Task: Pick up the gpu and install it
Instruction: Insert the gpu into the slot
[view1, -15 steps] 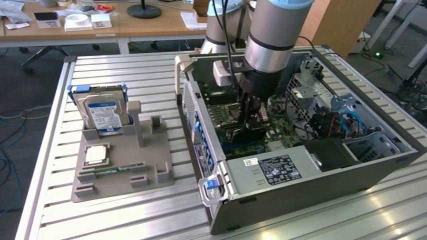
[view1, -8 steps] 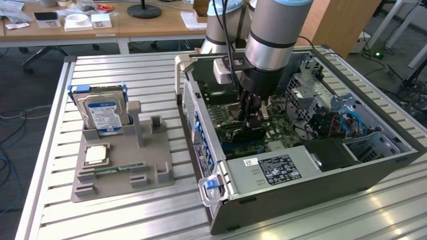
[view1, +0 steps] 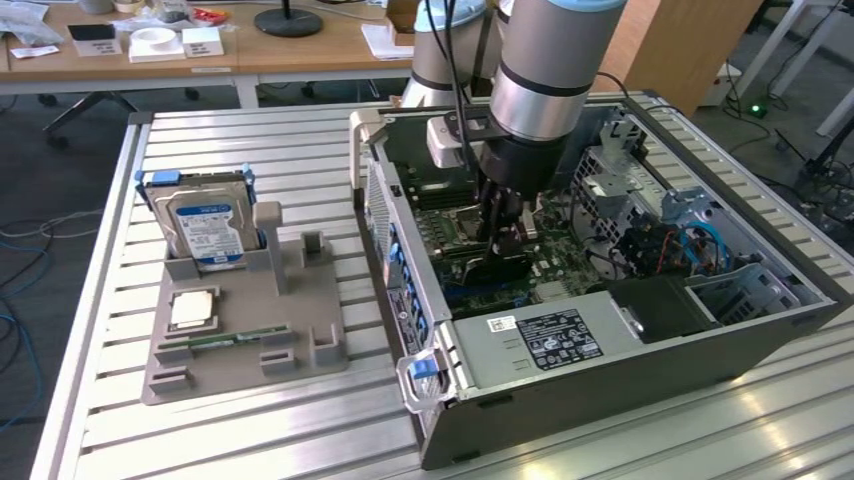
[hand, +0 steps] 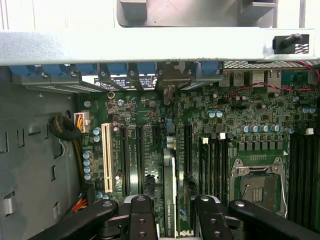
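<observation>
Over motherboard (hand: 220, 125) | hand (hand: 172, 212) clamps gpu (hand: 170, 200) | slots flanking, case (view1: 627, 360) walls around

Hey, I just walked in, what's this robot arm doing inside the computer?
The arm's tool is lowered into the open computer case, holding the gpu edge-on between its fingers, right over the motherboard's expansion slots. From these views I can't tell whether the card is fully seated. Outside the case, the grey parts holder has a hard drive standing in it.
</observation>
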